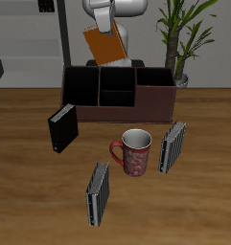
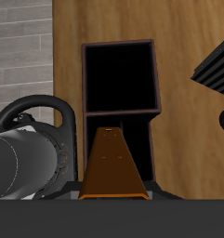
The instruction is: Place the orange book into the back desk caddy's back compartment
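The gripper (image 1: 104, 29) is clamped on the orange book (image 1: 106, 44), holding it tilted in the air above the back desk caddy (image 1: 117, 93), which sits toward the desk's back edge. The wrist view shows the book (image 2: 112, 165) hanging over the caddy's dark cells (image 2: 118, 78).

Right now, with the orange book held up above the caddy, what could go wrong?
1. The orange book hangs tilted in the gripper, so a corner could catch a divider of the caddy on the way down.
2. The back compartment is narrow, and other cells lie close by; a small offset might drop the book into the wrong one.
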